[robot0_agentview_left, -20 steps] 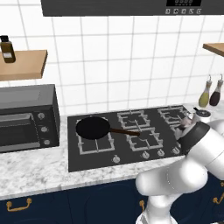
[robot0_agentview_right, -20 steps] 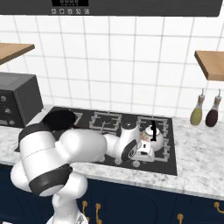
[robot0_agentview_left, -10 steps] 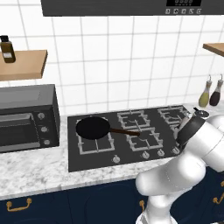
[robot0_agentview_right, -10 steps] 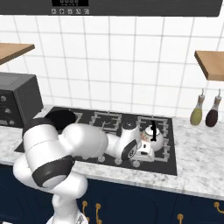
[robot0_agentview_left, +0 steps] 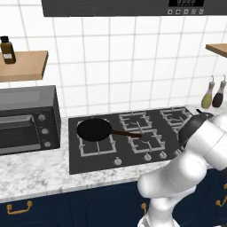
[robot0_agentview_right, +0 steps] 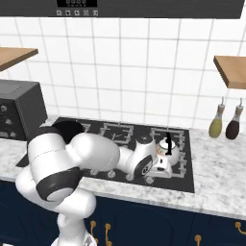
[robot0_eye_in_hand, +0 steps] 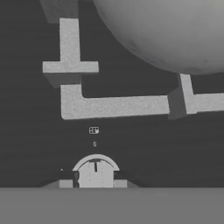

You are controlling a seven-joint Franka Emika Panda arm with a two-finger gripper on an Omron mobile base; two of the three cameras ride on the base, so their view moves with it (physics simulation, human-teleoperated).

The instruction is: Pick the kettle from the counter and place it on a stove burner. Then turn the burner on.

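Right base view gives you the kettle (robot0_agentview_right: 168, 149) sitting on the stove (robot0_agentview_right: 190, 180), on its right-hand burner, black handle arched over the lid. Your gripper (robot0_agentview_right: 161, 166) is low at the stove's front edge, just in front of the kettle and apart from it; the arm reaches across the stove from the left. You cannot tell how far the jaws are parted: the hand hides them.

From the hand camera you look down at a round knob (robot0_eye_in_hand: 96, 171) on the stove's front strip, with the kettle's rounded grey body (robot0_eye_in_hand: 175, 30) above it and pale grate bars (robot0_eye_in_hand: 113, 106) between the two.

Left of the kettle, a black pan (robot0_agentview_left: 94, 129) rests on the stove's left burner. Two bottles (robot0_agentview_right: 225, 122) stand on the desk (robot0_agentview_right: 216, 178) right of the stove, by the wall. A toaster oven (robot0_agentview_left: 26, 119) stands on the desk left of the stove.
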